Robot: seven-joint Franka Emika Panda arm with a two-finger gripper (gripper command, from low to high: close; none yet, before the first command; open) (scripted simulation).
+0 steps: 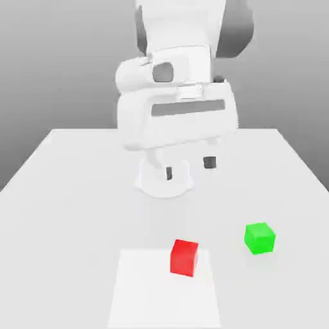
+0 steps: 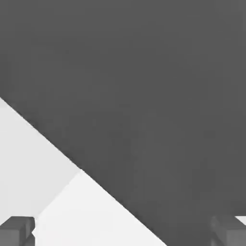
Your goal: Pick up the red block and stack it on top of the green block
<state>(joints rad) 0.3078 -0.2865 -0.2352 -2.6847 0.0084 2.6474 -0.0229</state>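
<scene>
The red block (image 1: 184, 257) is seen resting on the desk (image 1: 64, 193), by the far edge and a little right of the middle of a slightly brighter square patch (image 1: 164, 289) marked on the desk surface near the exterior view's front edge. The green block (image 1: 259, 238) is set on the plain desk surface to the exterior view's right of the red block and a little farther back; the two are near each other but apart, with bare surface between them. Open room is left all around both blocks, and neither lies close to a desk edge.

The end effector (image 1: 189, 168) is held well above the desk and behind the blocks, near the arm's round base (image 1: 164, 182). Its two dark fingers (image 1: 209, 162) are spread wide apart, with nothing between them and nothing touched.

Both blocks are plain cubes with smooth matte faces; the desk is flat and pale grey-white.
</scene>
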